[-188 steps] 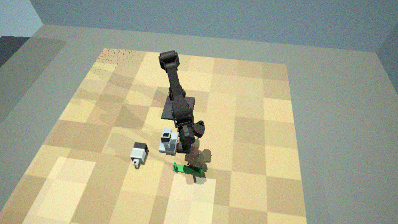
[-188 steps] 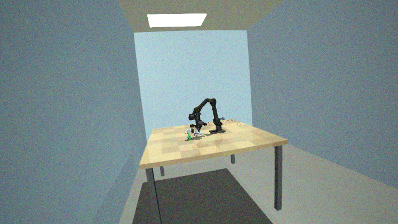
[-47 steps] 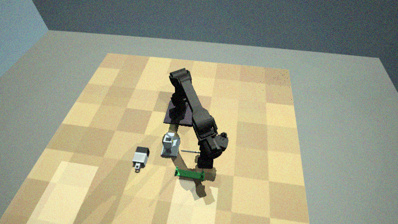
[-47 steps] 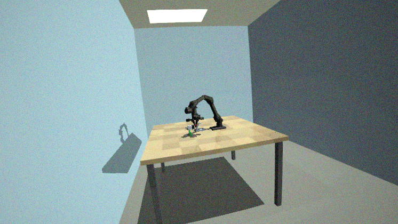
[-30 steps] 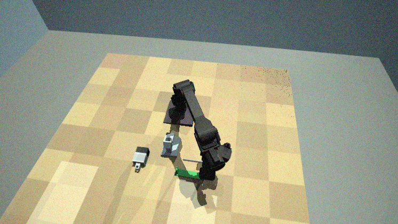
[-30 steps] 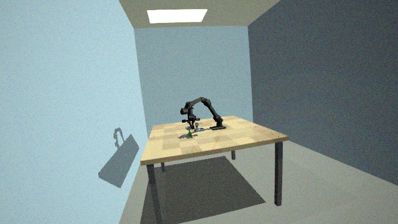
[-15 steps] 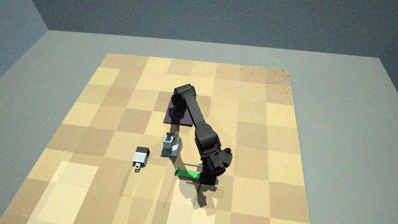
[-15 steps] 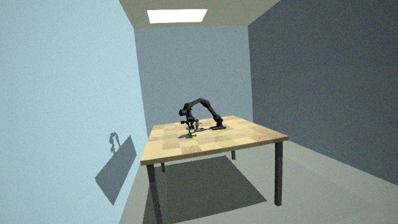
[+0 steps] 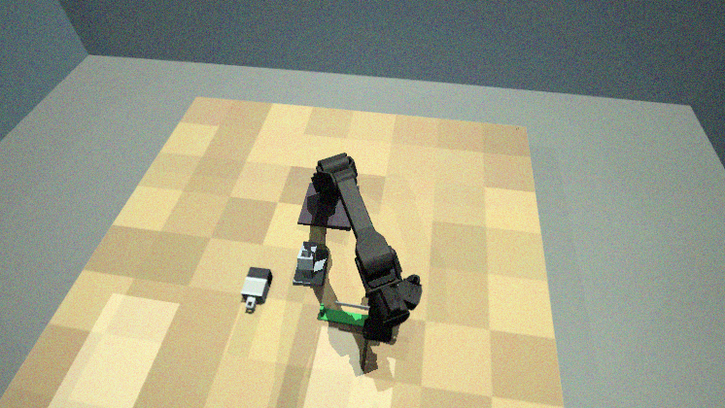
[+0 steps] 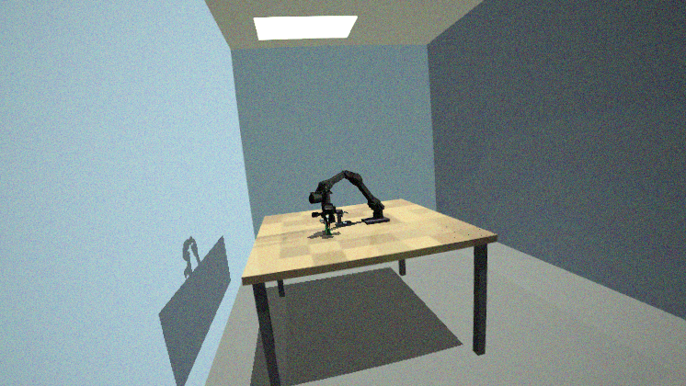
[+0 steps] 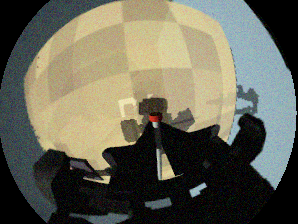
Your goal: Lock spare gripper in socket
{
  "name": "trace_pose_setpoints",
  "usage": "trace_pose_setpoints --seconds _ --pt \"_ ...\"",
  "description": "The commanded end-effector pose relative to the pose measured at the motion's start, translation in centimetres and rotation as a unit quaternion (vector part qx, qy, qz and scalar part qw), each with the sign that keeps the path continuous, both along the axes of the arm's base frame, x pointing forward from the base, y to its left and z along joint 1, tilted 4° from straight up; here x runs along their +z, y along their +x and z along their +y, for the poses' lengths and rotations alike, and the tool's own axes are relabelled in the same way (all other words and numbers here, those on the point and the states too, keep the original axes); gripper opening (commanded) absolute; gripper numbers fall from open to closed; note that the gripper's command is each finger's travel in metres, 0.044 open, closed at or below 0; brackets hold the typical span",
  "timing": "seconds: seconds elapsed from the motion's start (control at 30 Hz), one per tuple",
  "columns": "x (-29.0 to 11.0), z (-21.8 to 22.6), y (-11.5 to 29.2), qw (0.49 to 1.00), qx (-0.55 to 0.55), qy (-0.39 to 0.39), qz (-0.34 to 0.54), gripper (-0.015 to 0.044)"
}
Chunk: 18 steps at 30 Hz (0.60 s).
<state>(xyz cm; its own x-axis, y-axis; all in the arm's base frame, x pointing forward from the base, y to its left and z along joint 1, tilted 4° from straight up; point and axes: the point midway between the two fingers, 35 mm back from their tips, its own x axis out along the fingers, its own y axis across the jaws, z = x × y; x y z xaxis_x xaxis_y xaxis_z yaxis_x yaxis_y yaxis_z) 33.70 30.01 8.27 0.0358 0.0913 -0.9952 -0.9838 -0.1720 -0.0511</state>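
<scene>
My gripper (image 9: 371,308) (image 11: 152,121) is shut on the lock pin (image 9: 350,305) (image 11: 158,143), a thin grey rod with a red end. I hold it level, just above a green cradle with raised ends on the table. The grey mount (image 9: 309,262) with its socket stands on the table to the left of my arm, and the socket looks empty. The spare gripper (image 9: 257,287), a grey and black block with a small spigot, lies on the table further left. In the wrist view my gripper's shadow shows on the table beyond the pin's red tip.
The arm's base stands on a dark plate (image 9: 314,213) behind the mount. The wooden table (image 9: 456,253) (image 10: 383,244) stands in a room with walls on the left and behind. The arm casts a shadow on the table in front of the green cradle.
</scene>
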Motion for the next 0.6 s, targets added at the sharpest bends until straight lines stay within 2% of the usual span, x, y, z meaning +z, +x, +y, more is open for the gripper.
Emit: trace_pose_setpoints --seconds 0.0,0.57 --pt "-0.7 -0.1 0.0 1.0 0.001 0.0 0.0 0.0" --pt "-3.3 -0.2 0.2 1.0 0.002 0.001 -0.001 0.0"
